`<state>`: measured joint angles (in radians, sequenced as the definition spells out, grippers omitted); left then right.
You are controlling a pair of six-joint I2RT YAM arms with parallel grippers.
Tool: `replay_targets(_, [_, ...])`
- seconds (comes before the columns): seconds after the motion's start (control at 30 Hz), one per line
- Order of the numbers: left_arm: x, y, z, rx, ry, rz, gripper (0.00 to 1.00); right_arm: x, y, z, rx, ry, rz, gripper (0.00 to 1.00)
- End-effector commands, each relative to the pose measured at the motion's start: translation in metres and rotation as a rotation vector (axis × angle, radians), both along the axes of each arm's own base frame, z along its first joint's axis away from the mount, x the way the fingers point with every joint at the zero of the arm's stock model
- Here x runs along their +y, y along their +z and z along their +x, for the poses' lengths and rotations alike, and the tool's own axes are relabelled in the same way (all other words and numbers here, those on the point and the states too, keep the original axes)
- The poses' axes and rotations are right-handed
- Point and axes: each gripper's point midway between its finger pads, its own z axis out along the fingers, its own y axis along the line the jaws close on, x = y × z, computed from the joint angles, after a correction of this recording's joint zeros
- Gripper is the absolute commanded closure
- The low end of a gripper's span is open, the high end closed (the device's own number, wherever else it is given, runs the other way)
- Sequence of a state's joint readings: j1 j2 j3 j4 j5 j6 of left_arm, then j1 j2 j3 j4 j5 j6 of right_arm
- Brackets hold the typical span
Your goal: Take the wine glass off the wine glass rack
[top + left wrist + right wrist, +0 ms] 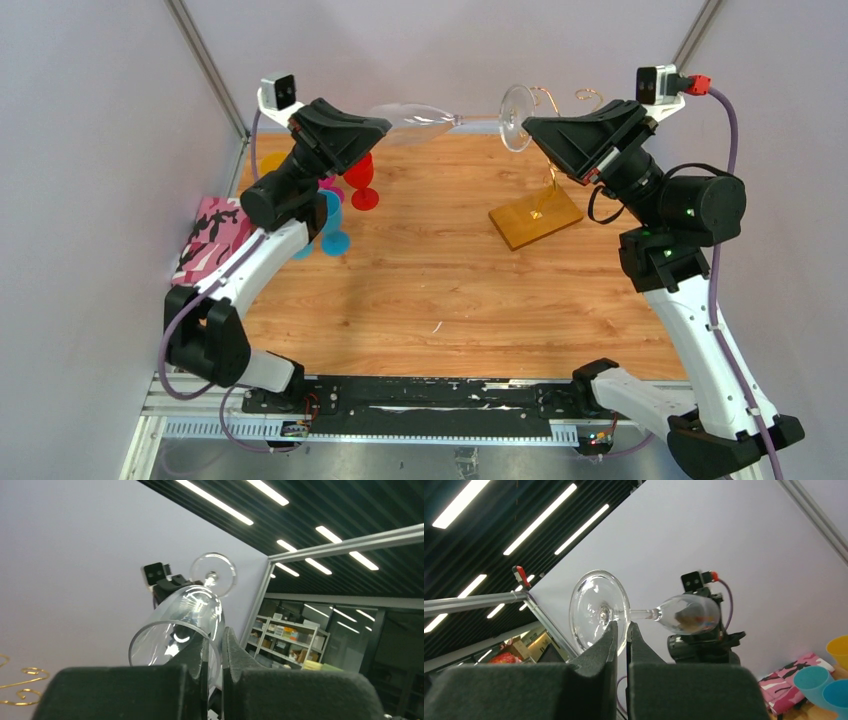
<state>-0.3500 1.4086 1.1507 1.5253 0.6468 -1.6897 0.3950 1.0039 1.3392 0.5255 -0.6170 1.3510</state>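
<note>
Wine glass: thin, slick, fragile, we judge. Left tool pinches its rim, right tool its foot; we favour the stem

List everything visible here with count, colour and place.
wine glass: 1, clear, held sideways in the air, near the rack's top
rack: 1, gold wire on amber wood base, far right of centre
cups: about 5, red, magenta, blue, yellow, far left, partly hidden
camo bundle: 1, pink, left edge
table: 1, wood
left gripper: 1, black, shut on the glass's bowl rim
right gripper: 1, black, shut on the glass's foot
</note>
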Motion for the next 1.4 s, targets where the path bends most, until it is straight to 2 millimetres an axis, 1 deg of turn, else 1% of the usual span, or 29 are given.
replay_targets(0.0, [0.000,0.001,-0.026,-0.116,0.019,-0.002,1.00,0.025,-0.048,0.018,0.074,0.062,-0.136,1.00])
replay_targets(0.13, [0.006,0.004,-0.037,-0.116,0.014,-0.016,1.00,0.029,-0.056,0.022,0.095,0.080,-0.144,1.00])
replay_targets(0.2, [0.007,0.003,-0.039,-0.102,0.004,-0.018,1.00,0.029,-0.059,0.023,0.103,0.083,-0.145,1.00])
replay_targets(0.23, [0.007,0.002,-0.038,-0.088,0.002,-0.015,1.00,0.030,-0.059,0.023,0.104,0.086,-0.145,1.00])
replay_targets(0.33, [0.002,-0.005,-0.026,-0.024,0.048,0.029,1.00,0.029,-0.060,0.022,0.101,0.082,-0.144,1.00])
replay_targets(0.37, [0.001,-0.007,-0.021,-0.011,0.082,0.046,1.00,0.028,-0.060,0.022,0.098,0.077,-0.146,0.95])
replay_targets(0.4, [0.001,-0.008,-0.018,-0.012,0.129,0.062,1.00,0.028,-0.060,0.021,0.090,0.066,-0.151,0.86])
replay_targets(0.43, [0.000,-0.009,-0.014,0.012,0.155,0.083,1.00,0.026,-0.060,0.020,0.087,0.057,-0.152,0.76])
replay_targets(0.5, [0.003,-0.005,-0.013,0.005,0.249,0.116,1.00,0.023,-0.060,0.019,0.077,0.027,-0.148,0.49])
replay_targets(0.53, [0.005,-0.003,-0.014,0.001,0.296,0.134,1.00,0.020,-0.060,0.018,0.070,0.010,-0.150,0.34])
replay_targets(0.6, [0.013,0.004,-0.017,0.018,0.398,0.178,1.00,0.016,-0.060,0.018,0.068,-0.035,-0.165,0.21])
replay_targets(0.63, [0.019,0.012,-0.022,-0.010,0.457,0.177,1.00,0.013,-0.059,0.016,0.054,-0.056,-0.172,0.17])
replay_targets(0.7, [0.027,0.011,-0.017,0.042,0.563,0.250,1.00,0.008,-0.060,0.014,0.053,-0.099,-0.188,0.10])
replay_targets(0.77, [0.038,0.013,-0.013,0.078,0.682,0.333,1.00,0.001,-0.063,0.014,0.053,-0.160,-0.211,0.08])
replay_targets(0.8, [0.044,0.011,-0.008,0.104,0.737,0.388,1.00,-0.004,-0.066,0.015,0.054,-0.199,-0.225,0.07])
replay_targets(0.83, [0.052,0.009,-0.002,0.146,0.804,0.442,1.00,-0.010,-0.072,0.019,0.080,-0.258,-0.246,0.06])
replay_targets(0.9, [0.063,0.002,0.011,0.201,0.900,0.558,1.00,-0.024,-0.080,0.020,0.094,-0.357,-0.292,0.04])
replay_targets(1.0, [0.074,-0.024,0.038,0.304,0.989,0.778,1.00,-0.043,-0.091,0.025,0.101,-0.494,-0.396,0.03])
replay_targets(1.07, [0.077,-0.049,0.056,0.357,1.022,0.904,1.00,-0.052,-0.093,0.025,0.102,-0.555,-0.438,0.03])
replay_targets(1.17, [0.083,-0.087,0.075,0.423,1.055,1.057,1.00,-0.065,-0.097,0.027,0.100,-0.628,-0.493,0.02])
replay_targets(1.27, [0.086,-0.127,0.088,0.467,1.061,1.217,1.00,-0.075,-0.103,0.030,0.111,-0.687,-0.544,0.02])
replay_targets(1.37, [0.082,-0.162,0.094,0.496,1.024,1.349,1.00,-0.081,-0.110,0.033,0.123,-0.719,-0.579,0.01])
